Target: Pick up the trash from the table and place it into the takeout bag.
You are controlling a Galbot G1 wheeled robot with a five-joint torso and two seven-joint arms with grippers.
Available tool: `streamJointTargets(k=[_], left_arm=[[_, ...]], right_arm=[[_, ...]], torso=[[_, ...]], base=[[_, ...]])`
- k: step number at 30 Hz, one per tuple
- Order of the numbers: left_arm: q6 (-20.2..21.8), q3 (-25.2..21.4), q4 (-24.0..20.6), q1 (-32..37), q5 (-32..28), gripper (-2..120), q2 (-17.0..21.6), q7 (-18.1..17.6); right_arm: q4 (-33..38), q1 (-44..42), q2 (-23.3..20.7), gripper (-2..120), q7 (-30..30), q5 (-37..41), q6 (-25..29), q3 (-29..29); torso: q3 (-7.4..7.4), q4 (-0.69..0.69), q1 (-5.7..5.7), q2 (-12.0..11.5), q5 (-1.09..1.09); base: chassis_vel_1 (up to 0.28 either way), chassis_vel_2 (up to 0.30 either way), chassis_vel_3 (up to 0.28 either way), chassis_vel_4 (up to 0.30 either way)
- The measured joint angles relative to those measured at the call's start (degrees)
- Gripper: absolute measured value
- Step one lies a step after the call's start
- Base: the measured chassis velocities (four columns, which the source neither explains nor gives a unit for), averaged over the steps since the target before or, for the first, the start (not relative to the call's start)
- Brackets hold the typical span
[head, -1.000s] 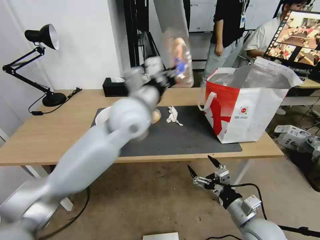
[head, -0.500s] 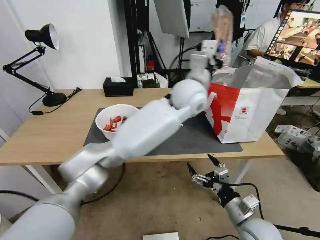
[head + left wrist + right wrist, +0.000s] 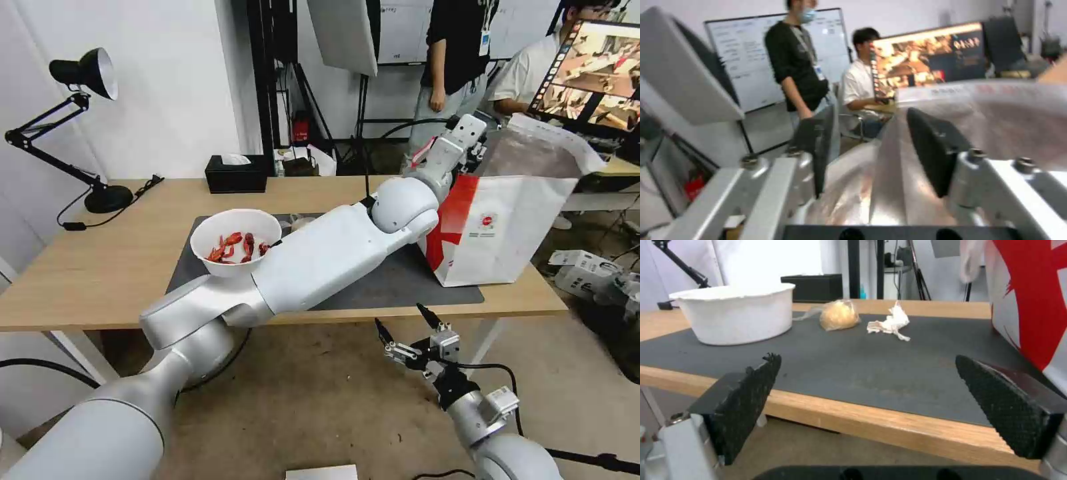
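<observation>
Lighting: bright, even indoor light, no hard shadows; soft shade under the table (image 3: 87, 267). Glare: pale sheen on the foil lining of the takeout bag (image 3: 889, 186), and a glowing monitor (image 3: 593, 73). Blur: left wrist view soft throughout, smeared at the bag rim. Right wrist view: near fingers (image 3: 746, 400) slightly soft. Distortion: head view bows wide at its edges.

My left arm: glossy silver-white shells, boxy forearm, ball-shaped joint. My left gripper (image 3: 871, 156): silver metal links, round screw heads, flat black rubber pads (image 3: 929, 151). My right gripper (image 3: 408, 330): pointed black fingers, cross-hatched pads (image 3: 1002, 405) (waffle-like texture), grey wrist block, black cable trailing behind.
</observation>
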Motion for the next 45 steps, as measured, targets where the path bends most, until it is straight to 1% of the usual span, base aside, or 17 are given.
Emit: streamJointTargets(k=[5,9,12,13,17,22,25,28,29,33,34,35,36,38,39,42,45], left_arm=[[-0.05,-4.01,-5.79,2.86,-2.46,70,3.83,-6.41],[0.01,-8.80,-16.60,11.35,-3.25,89,13.85,-14.36],[0.32,-11.65,-22.72,16.35,-3.38,97,18.94,-16.23],[0.43,-14.07,-27.13,20.30,-3.39,99,22.73,-16.51],[0.44,-19.57,-34.38,29.01,-2.99,100,29.05,-16.18],[0.32,-28.15,-40.63,39.67,-0.98,100,34.91,-13.68],[-1.40,-36.37,-46.51,51.88,1.24,100,40.66,-12.01],[-2.79,-41.46,-49.01,58.76,3.43,100,41.84,-9.90],[-2.79,-41.46,-49.01,58.76,3.43,100,41.84,-9.90],[-6.67,-57.27,-53.41,76.95,11.71,100,38.69,-2.19],[-6.67,-57.27,-53.41,76.95,11.71,100,38.69,-2.19],[-9.95,-64.04,-55.19,87.27,15.23,100,34.81,2.29],[-9.95,-64.04,-55.19,87.27,15.23,100,34.81,2.29],[-14.85,-69.71,-57.12,97.52,18.79,100,28.00,7.51],[-14.85,-69.71,-57.12,97.52,18.79,100,28.00,7.51],[-22.00,-69.95,-57.47,105.90,23.57,100,19.73,14.68],[-24.98,-69.65,-57.67,109.06,24.63,100,15.93,16.49]], right_arm=[[-0.04,0.92,0.10,100,0.84,0.21,-0.12,-0.14],[0.30,2.70,-0.15,100,1.82,1.42,-0.41,0.11],[0.31,4.26,-0.54,100,2.43,2.51,-1.32,0.05],[0.31,5.29,-0.94,100,2.88,3.21,-1.73,-0.08],[0.31,6.69,-2.05,100,3.40,4.24,-2.21,-0.14],[0.30,7.22,-2.96,100,3.54,4.67,-2.30,-0.20],[0.65,5.84,-2.43,100,3.48,4.55,-2.12,1.04],[1.90,3.26,-1.16,100,3.45,4.34,-1.89,3.96],[1.90,3.26,-1.16,100,3.45,4.34,-1.89,3.96],[3.47,0.13,0.97,100,3.30,3.89,-1.68,7.62],[3.47,0.13,0.97,100,3.30,3.89,-1.68,7.62],[4.07,-1.60,2.15,100,3.09,3.54,-1.39,9.58],[4.07,-1.60,2.15,100,3.09,3.54,-1.39,9.58],[5.29,-3.82,3.58,100,2.62,3.27,-1.05,11.98],[5.29,-3.82,3.58,100,2.62,3.27,-1.05,11.98],[6.43,-6.02,6.27,100,2.30,1.70,0.06,14.31],[6.55,-5.97,6.84,100,2.21,1.29,0.17,14.32]], torso=[[-0.01,-0.01,0.00,0.01,-0.01],[0.00,0.04,0.00,0.00,-0.04],[0.00,0.02,0.00,0.01,-0.04],[0.00,0.02,-0.01,0.01,-0.03],[0.00,0.03,0.00,0.01,-0.05],[-0.01,-0.01,0.00,0.01,-0.05],[-0.01,0.13,-0.01,0.01,-0.01],[-0.02,0.02,-0.01,0.01,-0.04],[-0.02,0.02,-0.01,0.01,-0.04],[-0.02,-0.02,-0.02,0.02,0.02],[-0.02,-0.02,-0.02,0.02,0.02],[-0.01,0.04,-0.01,0.02,-0.03],[-0.01,0.04,-0.01,0.02,-0.03],[-0.02,0.02,-0.03,0.03,-0.01],[-0.02,0.02,-0.03,0.03,-0.01],[-0.01,-0.01,-0.01,0.02,0.01],[-0.01,0.02,-0.02,0.02,0.01]], base=[[0.000,0.000,0.000,0.000],[0.000,0.000,0.000,0.000],[0.000,0.000,0.000,0.000],[0.000,0.000,0.000,0.000],[0.000,0.000,0.000,0.000],[0.000,0.000,0.000,0.000],[0.000,0.000,0.000,0.000],[0.000,0.000,0.000,0.000],[0.000,0.000,0.000,0.000],[0.000,0.000,0.000,0.000],[0.000,0.000,0.000,0.000],[0.000,0.000,0.000,0.000],[0.000,0.000,0.000,0.000],[0.000,0.000,0.000,0.000],[0.000,0.000,0.000,0.000],[0.000,0.000,0.000,0.000],[0.000,0.000,0.000,0.000]])
